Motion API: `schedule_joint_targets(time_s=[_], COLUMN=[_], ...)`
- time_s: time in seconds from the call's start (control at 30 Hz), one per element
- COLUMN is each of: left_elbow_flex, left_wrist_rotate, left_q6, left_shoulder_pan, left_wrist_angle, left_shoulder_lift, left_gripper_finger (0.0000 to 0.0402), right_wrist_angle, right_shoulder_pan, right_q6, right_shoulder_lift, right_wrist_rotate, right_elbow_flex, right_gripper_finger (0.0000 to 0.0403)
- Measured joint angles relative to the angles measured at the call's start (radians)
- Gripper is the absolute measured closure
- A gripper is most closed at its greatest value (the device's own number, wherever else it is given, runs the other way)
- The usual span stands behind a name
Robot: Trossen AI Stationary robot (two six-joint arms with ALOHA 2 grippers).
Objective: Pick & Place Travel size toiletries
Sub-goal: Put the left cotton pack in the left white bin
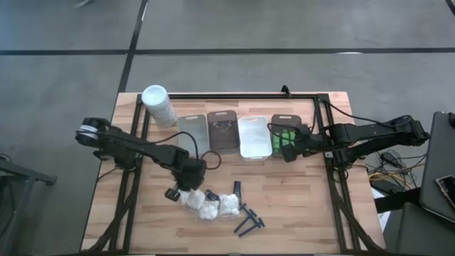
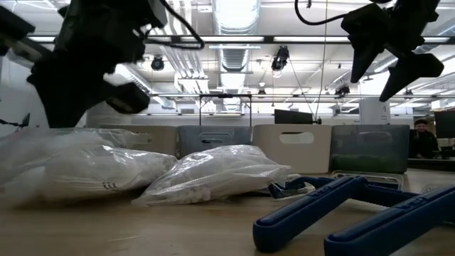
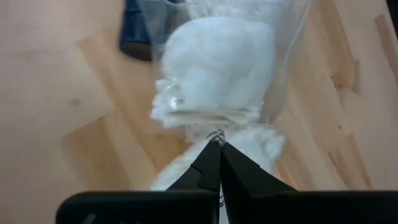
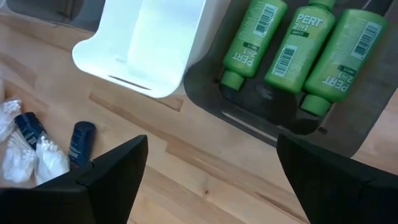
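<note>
White packet pinched by left tool, angled down.

Left gripper jaws closed, arm low; right gripper jaws spread.

Grey concrete floor surrounded the worktop, crossed by dark seam lines. The worktop was light wood planks with a black frame along its edges. Cables lay tangled on the floor to one side. Behind it, an open hall with exposed ceiling ducts and bright strip lights. A person sat far off beside dark monitors.
</note>
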Motion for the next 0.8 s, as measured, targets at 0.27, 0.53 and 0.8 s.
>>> schedule_joint_targets(time_s=[0.27, 0.53, 0.8], left_elbow_flex=[0.214, 0.350, 0.273], left_wrist_rotate=[-0.254, -0.590, -0.604], left_q6=[-0.087, -0.051, 0.077], left_shoulder_pan=[0.007, 0.234, 0.506], left_wrist_angle=[-0.292, -0.316, -0.090], left_shoulder_lift=[-0.176, -0.210, -0.096], left_gripper_finger=[0.0399, 0.0400, 0.0401], right_wrist_angle=[0.014, 0.071, 0.094], right_shoulder_pan=[0.000, 0.000, 0.000], right_q6=[-0.044, -0.063, -0.029], right_shoulder_lift=[0.000, 0.000, 0.000], right_wrist_rotate=[0.005, 0.070, 0.108], right_elbow_flex=[0.003, 0.003, 0.003], right_gripper_finger=[0.0074, 0.0083, 0.0064])
